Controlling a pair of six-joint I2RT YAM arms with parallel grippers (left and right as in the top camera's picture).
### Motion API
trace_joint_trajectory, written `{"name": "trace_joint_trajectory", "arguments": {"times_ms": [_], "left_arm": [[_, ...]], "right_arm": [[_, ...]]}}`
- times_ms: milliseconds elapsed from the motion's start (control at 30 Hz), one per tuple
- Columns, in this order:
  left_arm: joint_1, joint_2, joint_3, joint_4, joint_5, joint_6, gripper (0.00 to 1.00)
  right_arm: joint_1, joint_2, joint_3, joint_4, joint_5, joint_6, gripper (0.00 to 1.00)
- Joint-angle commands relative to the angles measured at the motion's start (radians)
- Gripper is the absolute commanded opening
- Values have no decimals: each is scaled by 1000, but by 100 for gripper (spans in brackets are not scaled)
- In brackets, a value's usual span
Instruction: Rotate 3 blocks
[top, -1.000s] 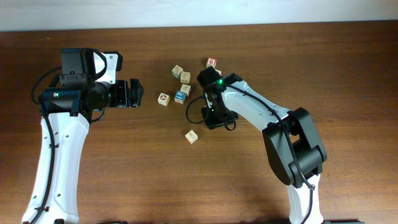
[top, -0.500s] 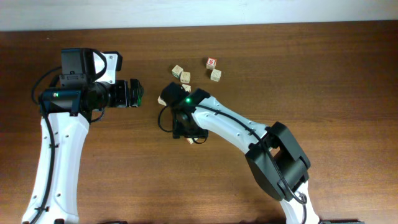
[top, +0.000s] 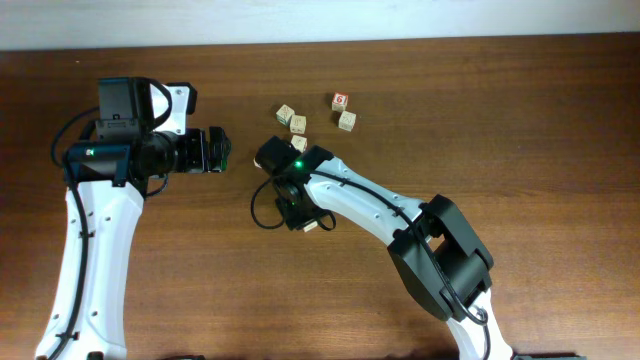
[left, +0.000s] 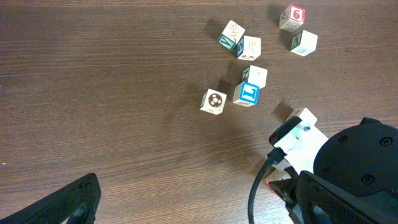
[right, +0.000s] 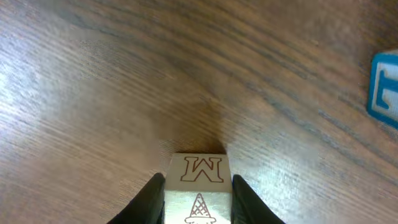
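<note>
Right arm (top: 360, 195): jaws closed in on the M cube (right: 200, 185). In the right wrist view the cube sits at bottom centre, dead between the two fingers (right: 153, 198), one pressed to its left face and one to its right. No gap shows on either side, so I read it as gripped. The cube's underside is hidden, so whether it rests on the desk (top: 520, 120) or is lifted off it cannot be told.

Key relation: the cube is centred in the jaws, its M face toward the top of the frame and its sides square to the fingers. A cube has no long axis, so a turn of the wrist should carry it round in place.

In the overhead view only a pale sliver of the cube shows just left of centre, under the wrist.

The blue-faced cube (left: 249, 93) lies near the right edge of the right wrist view, apart from the held cube. Judgement: clear of a turn made in place.

Left arm (top: 100, 230): jaws at upper left of the overhead view, spread wide, holding nothing, well apart from every block. The right arm is the nearer one.
</note>
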Motion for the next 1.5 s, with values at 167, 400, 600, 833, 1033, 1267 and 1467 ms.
{"name": "trace_joint_trajectory", "arguments": {"times_ms": [167, 400, 600, 833, 1033, 1267, 1467], "left_arm": [[-2, 3, 19, 2, -6, -6, 99], [-2, 3, 19, 2, -6, -6, 99], [-2, 3, 19, 2, -6, -6, 99], [-2, 3, 19, 2, -6, -6, 99], [-2, 3, 19, 2, -6, -6, 99], [-2, 3, 19, 2, -6, -6, 99], [-2, 3, 19, 2, -6, -6, 99]], "right_arm": [[-241, -8, 16, -113, 23, 262, 28], [-332, -6, 16, -83, 70, 159, 41], [-328, -12, 143, -79, -63, 86, 67], [-292, 28, 127, 9, -110, 468, 76], [-257, 36, 87, 26, -34, 499, 63], [-220, 98, 85, 43, 13, 499, 55], [-220, 97, 85, 64, 22, 50, 40]]}}
